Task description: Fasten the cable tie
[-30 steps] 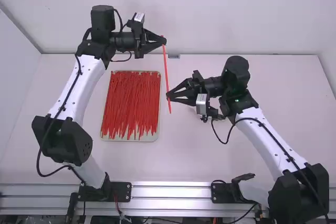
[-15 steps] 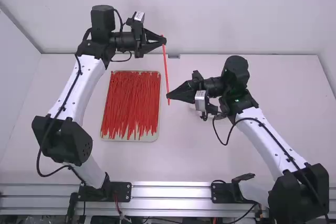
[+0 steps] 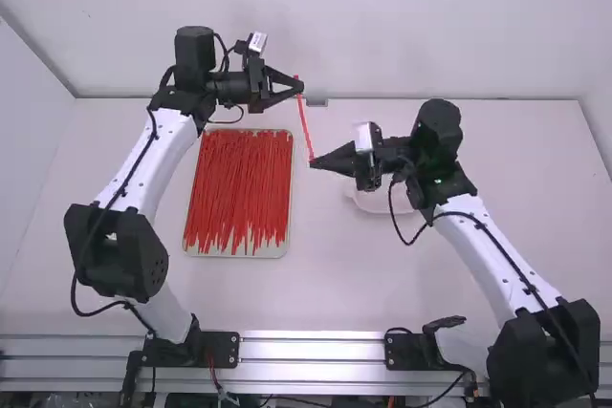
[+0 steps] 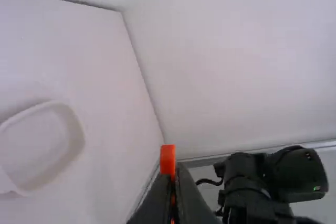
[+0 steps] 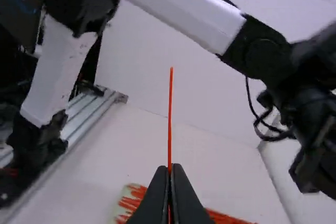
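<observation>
Cable tie [image 3: 304,121]: a single red strip held in the air above the white table [image 3: 382,284], stretched between the two grippers and touching nothing else. In the high view it runs nearly straight, its upper end at 12 o'clock and its lower end leaning slightly toward 5 o'clock.

The left gripper [image 3: 298,91] comes in from the 9 o'clock side and is clenched on the upper end. In the left wrist view the tie's small orange-red head [image 4: 167,159] pokes out just past the closed fingertips of the left gripper [image 4: 169,178]. The right gripper [image 3: 314,161] comes in from the 3 o'clock side and pinches the lower end, its fingers pressed together. In the right wrist view the strip [image 5: 170,114] rises straight out from between the closed fingers of the right gripper [image 5: 169,167].

At about 8 o'clock from the held tie, a flat tan tray [image 3: 286,251] lies on the table, covered by a spread of loose red ties [image 3: 239,188] lying roughly parallel. At about 4 o'clock from the tie, a shallow white oval dish [image 3: 368,204] sits on the table below the right arm's wrist; the left wrist view shows the dish [image 4: 39,145] too.
</observation>
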Tool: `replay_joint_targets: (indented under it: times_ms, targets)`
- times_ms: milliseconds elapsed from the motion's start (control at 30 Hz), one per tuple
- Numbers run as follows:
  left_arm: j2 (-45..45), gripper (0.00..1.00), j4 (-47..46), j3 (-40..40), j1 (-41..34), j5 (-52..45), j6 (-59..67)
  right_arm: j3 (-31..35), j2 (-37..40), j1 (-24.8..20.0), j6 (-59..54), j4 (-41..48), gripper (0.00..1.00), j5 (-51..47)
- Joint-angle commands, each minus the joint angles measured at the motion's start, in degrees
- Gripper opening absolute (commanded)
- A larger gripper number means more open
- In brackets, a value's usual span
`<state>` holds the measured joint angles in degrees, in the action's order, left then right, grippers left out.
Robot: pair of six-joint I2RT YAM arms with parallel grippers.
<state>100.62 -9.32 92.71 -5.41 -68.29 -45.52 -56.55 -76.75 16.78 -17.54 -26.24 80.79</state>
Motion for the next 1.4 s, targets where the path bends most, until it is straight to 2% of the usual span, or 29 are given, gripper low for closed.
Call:
replay_joint_targets:
  times_ms: [0, 167, 267, 467, 867, 967, 1133, 1200, 1367]
  targets:
    - [-0.96, 0.02, 1.11, -1.4, 0.81, -0.02, 1.22, -1.55, -0.09, -0.35, 6.91, -0.26, 0.0, -0.85]
    - [-0.96, 0.02, 7.39, -3.96, -0.02, -0.55, 2.47, -1.55, -0.09, 0.26, 0.48, 0.15, 0.0, 8.04]
    - [-0.96, 0.02, 10.49, -4.74, -0.61, -2.84, 6.49, -1.55, -0.09, 0.98, 0.35, 0.2, 0.0, 6.95]
    - [-0.96, 0.02, 11.32, -5.6, -0.9, -3.26, 17.99, -1.55, -2.51, 2.21, 10.32, 4.87, 0.0, -6.25]
    - [-0.96, 0.02, 13.92, -13.77, -0.66, -4.72, 45.16, -1.55, -9.11, 2.29, 30.62, 2.49, 0.0, -5.95]
    - [-0.96, 0.02, 19.78, -16.46, -0.59, -8.76, 48.43, -1.55, -9.07, 2.58, 37.33, 1.42, 0.0, -6.29]
    - [-0.96, 0.02, 31.52, -20.15, -0.63, -9.09, 48.3, -1.55, -8.7, 1.01, 51.47, -3.17, 0.0, -6.36]
    - [-0.96, 0.02, 38.45, -21.11, -0.61, -9.27, 45.48, -1.55, -8.59, 0.2, 60.76, -9.18, 0.0, -6.4]
    - [-0.96, 0.02, 46.14, -21.27, -0.52, -9.09, 43.41, -1.55, -8.59, 0.13, 66.62, -15.43, 0.0, -6.45]
